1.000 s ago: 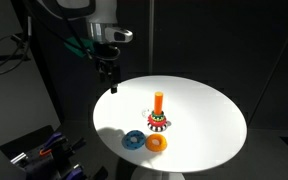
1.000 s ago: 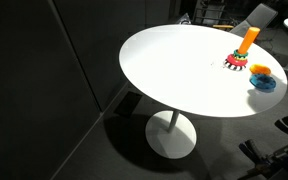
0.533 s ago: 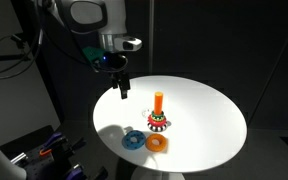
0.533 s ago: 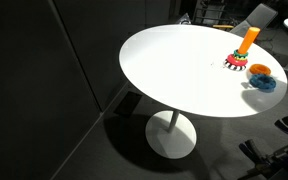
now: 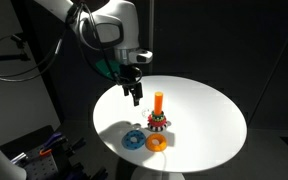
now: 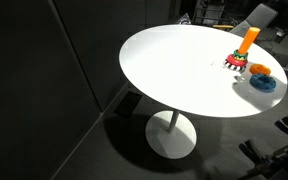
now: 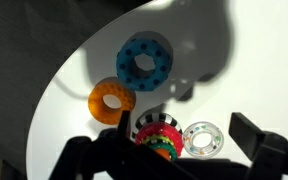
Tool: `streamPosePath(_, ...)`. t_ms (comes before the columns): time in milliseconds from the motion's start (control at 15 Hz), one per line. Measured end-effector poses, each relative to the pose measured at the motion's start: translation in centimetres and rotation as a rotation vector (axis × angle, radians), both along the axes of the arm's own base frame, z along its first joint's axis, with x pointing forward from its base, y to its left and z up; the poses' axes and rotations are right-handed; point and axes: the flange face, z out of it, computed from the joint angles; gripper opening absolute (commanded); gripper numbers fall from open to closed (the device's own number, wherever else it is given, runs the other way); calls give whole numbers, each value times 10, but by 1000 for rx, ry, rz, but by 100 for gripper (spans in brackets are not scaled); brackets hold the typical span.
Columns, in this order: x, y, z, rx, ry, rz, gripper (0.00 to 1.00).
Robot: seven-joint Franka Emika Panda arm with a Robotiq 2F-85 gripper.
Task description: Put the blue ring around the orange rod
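Your gripper (image 5: 135,97), spread wide & empty, has swung in twd the orange rod (image 5: 158,101), but the blue ring (image 5: 133,139) lies untouched on the table (image 5: 209,115), so pickup's still ahead.

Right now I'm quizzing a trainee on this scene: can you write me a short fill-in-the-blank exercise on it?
1. The blue ring lies flat on a round table coloured ___.
2. The orange rod stands ___ on its ridged base.
3. The pincer hangs above the table holding ___.
Missing words: white; upright; nothing.
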Motion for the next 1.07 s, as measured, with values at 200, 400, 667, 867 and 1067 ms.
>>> streamPosePath(200, 11, -3, -22, -4, 16, 48, 100)
streamPosePath(400, 19, -6, -46, 11, 39, 119, 100)
streamPosePath(667, 24, -9, -71, 39, 65, 187, 100)
streamPosePath(867, 28, -13, -78, 38, 72, 187, 100)
streamPosePath(1067, 29, -13, -78, 38, 71, 187, 100)
